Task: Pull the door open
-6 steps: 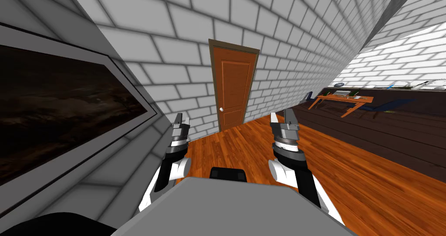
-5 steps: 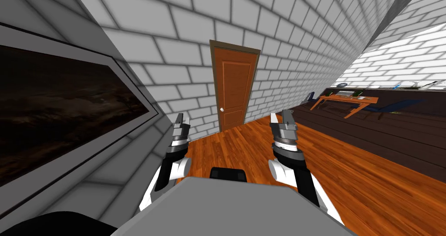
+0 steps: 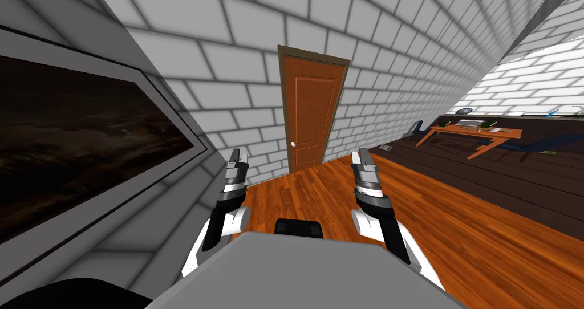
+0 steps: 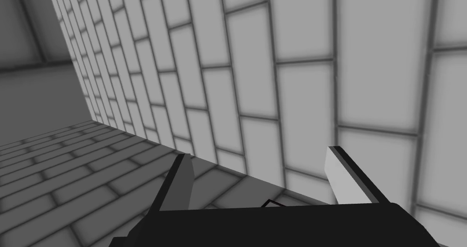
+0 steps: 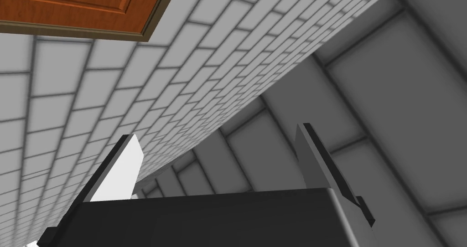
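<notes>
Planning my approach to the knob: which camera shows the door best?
The head view: the whole brown door stands shut in its frame, its small round knob near its left edge. The right wrist view catches one corner of it; the left wrist view faces the brick wall.

In our right wrist view the brown wooden door (image 5: pixel 68 2) ran off the top edge, so just one corner of its panel and frame showed. From our head camera, its pale knob (image 3: pixel 293 145) was too small to tell its shape. The dark framed picture (image 3: pixel 85 140) was cut by the left edge. The items on the far desk (image 3: pixel 450 130) were too small to name.
</notes>
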Motion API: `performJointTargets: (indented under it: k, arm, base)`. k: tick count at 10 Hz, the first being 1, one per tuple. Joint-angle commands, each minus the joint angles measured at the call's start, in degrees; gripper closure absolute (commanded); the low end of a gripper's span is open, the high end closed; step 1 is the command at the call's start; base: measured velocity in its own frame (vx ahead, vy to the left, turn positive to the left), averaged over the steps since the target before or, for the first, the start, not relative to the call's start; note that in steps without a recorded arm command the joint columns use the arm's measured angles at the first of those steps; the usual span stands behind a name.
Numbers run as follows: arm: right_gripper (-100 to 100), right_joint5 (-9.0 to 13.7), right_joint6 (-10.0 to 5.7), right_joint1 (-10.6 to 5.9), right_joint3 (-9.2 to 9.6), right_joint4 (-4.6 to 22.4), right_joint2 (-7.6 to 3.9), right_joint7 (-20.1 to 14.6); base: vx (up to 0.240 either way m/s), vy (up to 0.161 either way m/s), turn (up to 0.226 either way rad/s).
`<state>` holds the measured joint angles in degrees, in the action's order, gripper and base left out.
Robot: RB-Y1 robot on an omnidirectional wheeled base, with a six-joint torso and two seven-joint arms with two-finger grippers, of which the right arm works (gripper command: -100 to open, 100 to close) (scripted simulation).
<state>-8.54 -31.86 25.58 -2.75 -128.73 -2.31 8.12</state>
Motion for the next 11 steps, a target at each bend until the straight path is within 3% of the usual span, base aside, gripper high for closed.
performJointTargets:
  k: [1,11]
  arm:
    - [-100,-1.1,-0.6,-0.64,-0.63,2.5,-0.34,1.9]
    - [-100,-5.7,-4.05,-3.15,-4.6,14.9,-1.87,10.5]
  base:
    - [0.092,0.019,0.092]
    - [0.095,0.029,0.07]
